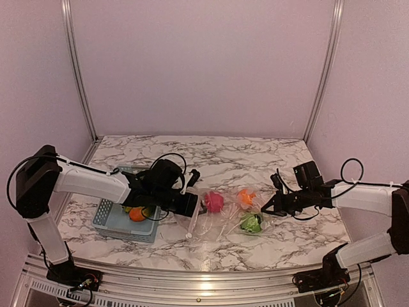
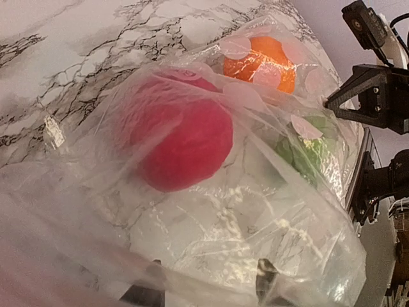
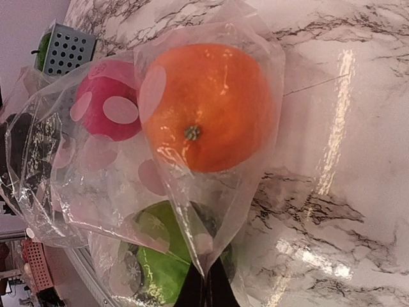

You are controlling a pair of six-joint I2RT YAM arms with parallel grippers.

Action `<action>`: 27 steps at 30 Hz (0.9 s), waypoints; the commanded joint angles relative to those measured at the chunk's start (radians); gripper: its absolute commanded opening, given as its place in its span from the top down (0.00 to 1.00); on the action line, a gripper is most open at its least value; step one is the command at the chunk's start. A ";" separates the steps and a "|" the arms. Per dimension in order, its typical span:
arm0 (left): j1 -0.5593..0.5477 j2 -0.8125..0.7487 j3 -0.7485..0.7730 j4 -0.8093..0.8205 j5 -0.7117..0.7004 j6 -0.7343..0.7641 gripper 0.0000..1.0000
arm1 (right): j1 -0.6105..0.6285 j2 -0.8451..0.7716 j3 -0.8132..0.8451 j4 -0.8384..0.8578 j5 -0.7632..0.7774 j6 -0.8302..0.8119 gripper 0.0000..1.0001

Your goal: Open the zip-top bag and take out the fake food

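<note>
The clear zip-top bag [image 1: 225,217] lies on the marble table between my grippers. Inside it are a red fruit [image 1: 214,201], an orange [image 1: 246,197] and a green piece [image 1: 251,222]. My left gripper [image 1: 191,203] is at the bag's left end. In the left wrist view it [image 2: 204,286] is open, its fingertips [image 2: 265,281] apart, with crinkled bag plastic [image 2: 243,224] lying over them and the red fruit [image 2: 185,147] just ahead. My right gripper [image 3: 211,284] is shut on a corner of the bag [image 3: 211,211], next to the orange [image 3: 204,105] and the green piece [image 3: 160,268].
A light blue perforated basket [image 1: 108,220] stands at the left under my left arm, with an orange-green piece [image 1: 136,214] in it. It also shows in the right wrist view [image 3: 70,48]. My right gripper [image 2: 335,102] shows beyond the bag in the left wrist view. The table's front edge is near.
</note>
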 commanded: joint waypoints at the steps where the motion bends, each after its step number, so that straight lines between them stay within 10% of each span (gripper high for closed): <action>1: -0.004 0.083 0.104 0.052 -0.032 0.029 0.49 | -0.011 -0.020 0.007 -0.018 -0.042 -0.006 1.00; 12: -0.027 0.201 0.210 0.058 -0.132 0.113 0.15 | -0.010 0.002 0.013 -0.030 -0.123 -0.025 1.00; 27: -0.052 0.346 0.330 0.086 -0.264 0.209 0.01 | -0.011 0.035 0.039 -0.055 -0.156 -0.065 1.00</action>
